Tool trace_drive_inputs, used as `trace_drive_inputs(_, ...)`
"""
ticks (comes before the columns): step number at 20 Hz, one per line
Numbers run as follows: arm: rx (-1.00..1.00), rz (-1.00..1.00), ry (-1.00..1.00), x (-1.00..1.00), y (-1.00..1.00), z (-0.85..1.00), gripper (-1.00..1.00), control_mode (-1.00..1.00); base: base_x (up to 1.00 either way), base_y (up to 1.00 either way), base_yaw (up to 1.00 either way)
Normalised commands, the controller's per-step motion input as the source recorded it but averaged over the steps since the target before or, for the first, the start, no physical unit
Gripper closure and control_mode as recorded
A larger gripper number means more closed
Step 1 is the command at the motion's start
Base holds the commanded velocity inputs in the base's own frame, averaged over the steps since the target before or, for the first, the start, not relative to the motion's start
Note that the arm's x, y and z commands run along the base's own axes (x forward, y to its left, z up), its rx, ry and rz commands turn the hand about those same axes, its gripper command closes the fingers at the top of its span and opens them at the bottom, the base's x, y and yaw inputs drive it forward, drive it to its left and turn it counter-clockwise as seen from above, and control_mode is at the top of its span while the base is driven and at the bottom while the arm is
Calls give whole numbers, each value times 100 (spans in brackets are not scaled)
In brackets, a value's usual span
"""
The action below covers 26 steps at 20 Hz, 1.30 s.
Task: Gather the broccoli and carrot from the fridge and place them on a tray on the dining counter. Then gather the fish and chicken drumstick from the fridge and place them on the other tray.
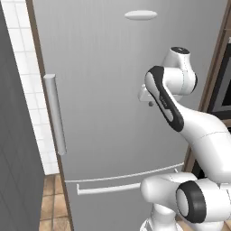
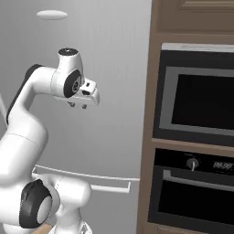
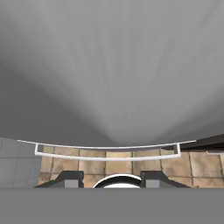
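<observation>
The grey fridge [image 1: 113, 81] stands shut in front of me, with a tall upright handle [image 1: 55, 113] at the left edge of its upper door. A horizontal handle [image 1: 108, 187] runs across its lower drawer. My gripper [image 2: 77, 106] hangs close to the upper door and points down, open, with nothing between its fingers. The hand view looks down the door face past the gripper [image 3: 113, 178] to the drawer handle [image 3: 107, 156]. The broccoli, carrot, fish, chicken drumstick and both trays are hidden or out of view.
A wooden cabinet column with a built-in dark oven [image 2: 196, 100] and a second oven [image 2: 196, 196] below stands right of the fridge. A white tiled wall [image 1: 27, 90] and a dark grey panel [image 1: 13, 171] lie to the left. The floor is brown tile [image 3: 109, 166].
</observation>
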Motion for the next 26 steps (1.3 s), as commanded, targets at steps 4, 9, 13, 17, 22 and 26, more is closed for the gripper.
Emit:
trace_drive_inputs(4,0,0,0,-10,0,0,-100,100,-9,0,0)
trace_drive_inputs(9,0,0,0,0,0,0,-100,100,-24,42,0)
trace_drive_inputs(13,0,0,0,0,0,0,-100,100,-5,69,0)
trace_drive_inputs(17,0,0,0,0,0,0,-100,100,-4,62,-4)
trace_drive_inputs(22,0,0,0,0,0,0,-100,100,-12,54,-8)
trace_drive_inputs(26,0,0,0,0,0,0,-100,100,-1,57,-12)
